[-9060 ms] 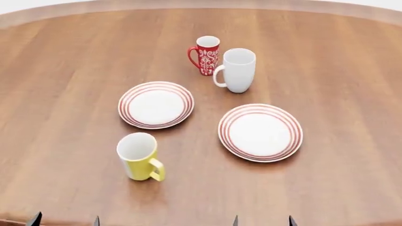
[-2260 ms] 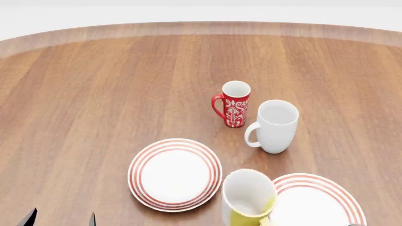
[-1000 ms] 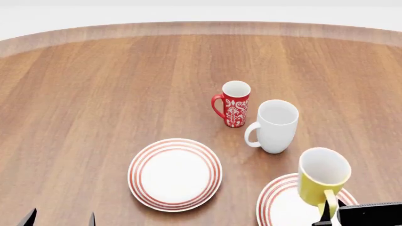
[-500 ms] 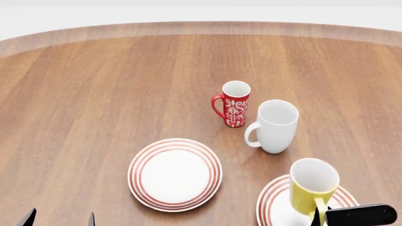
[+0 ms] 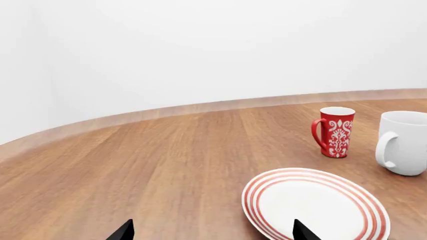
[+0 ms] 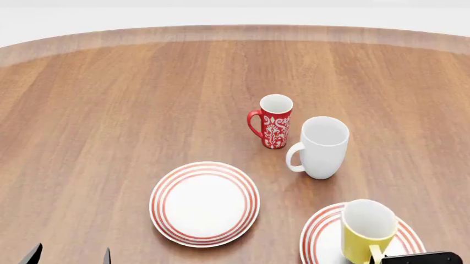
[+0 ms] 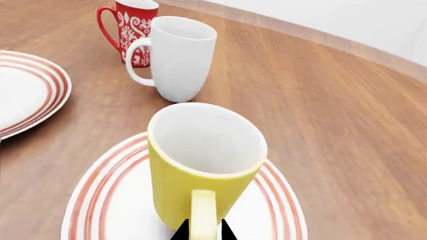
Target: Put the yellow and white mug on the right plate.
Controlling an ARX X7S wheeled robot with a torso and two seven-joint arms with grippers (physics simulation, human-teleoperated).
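yellow mug down on the right plate

half a second back the yellow and white mug (image 6: 366, 231) sat higher over the plate; now it has dropped and its base appears to rest on the right plate (image 6: 318, 240), near the middle, upright with a slight lean. a second ago it was higher still and farther to the right. nine seconds ago it stood on the bare desk (image 6: 118, 110) near the left plate (image 6: 205, 203), and the head camera has since shifted so the plates lie low in its view.

the right end effector (image 7: 201, 232) is at the mug's handle: in the right wrist view two dark fingertips (image 7: 180, 232) flank the yellow loop, pinching it. in the head view only a dark piece of the right arm shows at the lower right edge, just in front of the mug.

the left end effector (image 5: 210, 231) shows as two dark tips spread well apart with nothing between them, low over the desk beside the left plate; its place matches the earlier frames.

the plain white mug (image 6: 321, 147) and red patterned mug (image 6: 272, 121) stand upright, just beside each other, beyond the plates, where they were before.
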